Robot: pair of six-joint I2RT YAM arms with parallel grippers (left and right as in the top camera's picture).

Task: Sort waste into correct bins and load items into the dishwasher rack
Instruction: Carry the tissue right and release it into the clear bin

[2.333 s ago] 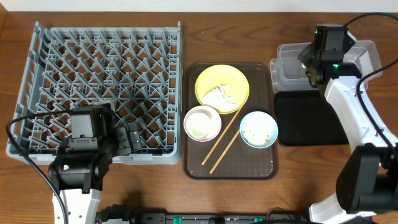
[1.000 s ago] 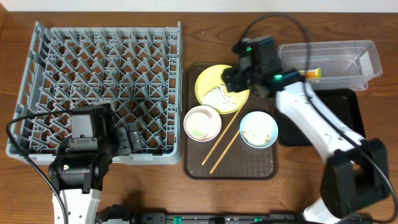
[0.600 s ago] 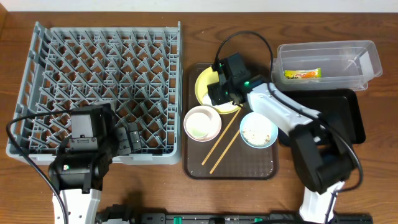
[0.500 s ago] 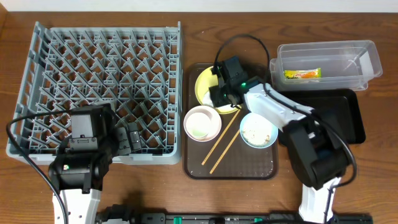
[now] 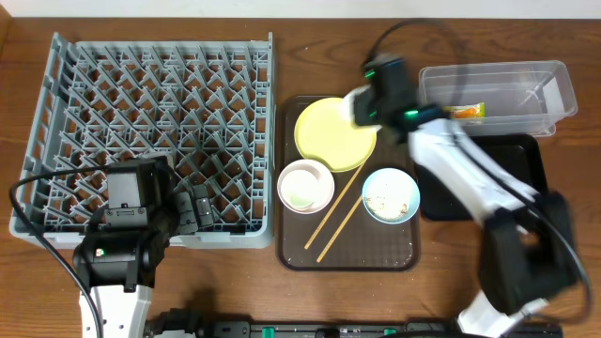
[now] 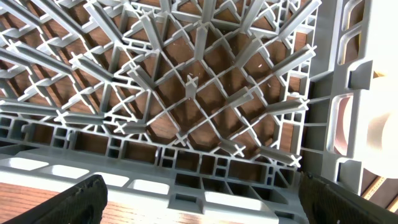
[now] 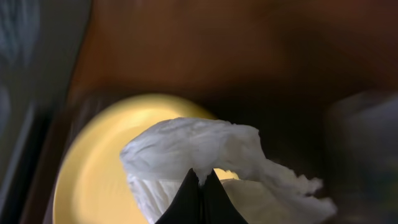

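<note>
- Tissue [image 7: 193, 155] pinched by one fold in the closed tips of right gripper [image 7: 199, 186], over yellow plate [image 5: 329, 136] near mid-table.
- Thin hold may slip, dropping it short of clear tub [image 5: 554, 89] at far right corner.
- Left gripper [image 6: 199, 202] spread wide, empty, over dishwasher rack [image 6: 186, 93].

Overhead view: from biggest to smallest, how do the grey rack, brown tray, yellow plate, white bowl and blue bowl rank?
1. grey rack
2. brown tray
3. yellow plate
4. white bowl and blue bowl, which look about alike

The large square grey plastic rack [image 5: 150, 131] lies left. Right of it, a brown serving tray [image 5: 376, 252] carries the round yellow plate [image 5: 329, 136] behind, with the white bowl [image 5: 305, 186], two wooden chopsticks [image 5: 333, 225] and light blue bowl [image 5: 391, 195] before. Farther right, the clear plastic rectangular tub [image 5: 526, 73] sits behind the glossy black rectangular tray [image 5: 443, 205].
</note>
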